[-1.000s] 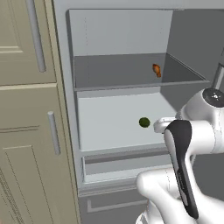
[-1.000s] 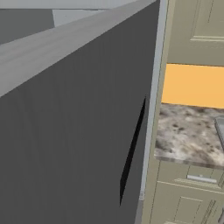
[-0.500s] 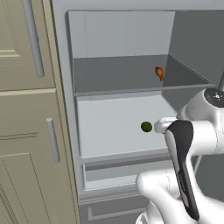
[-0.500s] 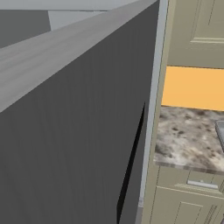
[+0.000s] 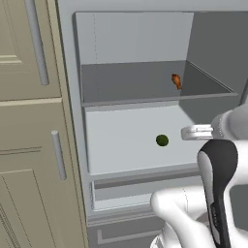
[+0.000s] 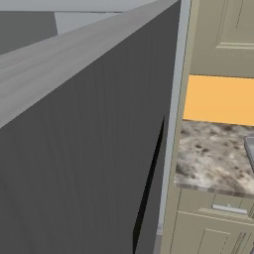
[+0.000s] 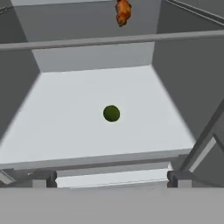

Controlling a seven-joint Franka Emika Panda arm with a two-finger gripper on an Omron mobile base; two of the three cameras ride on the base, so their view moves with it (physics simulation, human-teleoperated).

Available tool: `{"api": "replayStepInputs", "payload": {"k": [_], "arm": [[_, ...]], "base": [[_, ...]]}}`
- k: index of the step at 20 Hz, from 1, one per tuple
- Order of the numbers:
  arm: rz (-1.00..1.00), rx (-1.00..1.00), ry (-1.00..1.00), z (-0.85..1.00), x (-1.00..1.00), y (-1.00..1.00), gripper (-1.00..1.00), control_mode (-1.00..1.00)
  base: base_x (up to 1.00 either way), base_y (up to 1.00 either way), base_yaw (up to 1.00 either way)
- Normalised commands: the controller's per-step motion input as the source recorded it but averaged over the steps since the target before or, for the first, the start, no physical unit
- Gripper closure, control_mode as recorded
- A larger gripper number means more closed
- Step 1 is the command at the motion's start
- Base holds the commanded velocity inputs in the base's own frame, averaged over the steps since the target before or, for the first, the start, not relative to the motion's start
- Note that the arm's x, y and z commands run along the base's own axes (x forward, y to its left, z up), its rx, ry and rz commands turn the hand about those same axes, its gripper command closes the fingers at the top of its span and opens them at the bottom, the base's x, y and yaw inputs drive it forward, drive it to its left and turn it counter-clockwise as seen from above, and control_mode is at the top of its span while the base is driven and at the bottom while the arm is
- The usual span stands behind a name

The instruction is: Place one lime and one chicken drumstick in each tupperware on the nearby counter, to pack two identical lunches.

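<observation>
A small green lime lies alone on the white lower shelf of the open fridge. It is also in the middle of the hand view as the lime. An orange-brown chicken drumstick rests on the grey shelf above, toward the right, and appears at the top of the hand view as the drumstick. My gripper is open and empty in front of the lower shelf, short of the lime. The speckled counter lies to the right of the fridge. A grey tupperware edge peeks in there.
The dark fridge door stands open between the fridge and the counter. Beige cabinet doors with silver bar handles flank the fridge on the left. A drawer front sits below the lower shelf. The robot's white arm rises at the lower right.
Both base views have shifted slightly, so the camera has moved a little. The lime and drumstick lie as before. The gripper stays open.
</observation>
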Motion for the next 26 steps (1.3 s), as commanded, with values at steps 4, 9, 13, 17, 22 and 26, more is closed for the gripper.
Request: {"api": "replayStepInputs", "payload": {"k": [4,9,13,17,22,26], "arm": [[-0.05,0.00,-0.07,0.27,0.27,0.00,-1.00,-1.00],[-0.08,0.00,0.00,0.20,0.47,0.00,-1.00,-1.00],[-0.08,0.00,0.00,0.31,0.41,0.00,-1.00,-1.00],[-0.07,0.00,0.00,0.29,0.34,0.00,-1.00,-1.00],[-0.05,0.00,0.00,0.07,0.34,0.00,-1.00,-1.00],[-0.03,0.00,0.00,0.00,0.36,0.00,-1.00,-1.00]], "base": [[0.00,0.00,0.00],[0.00,0.00,0.00],[0.00,0.00,0.00],[0.00,0.00,0.00],[0.00,0.00,0.00],[0.00,0.00,0.00]]}}
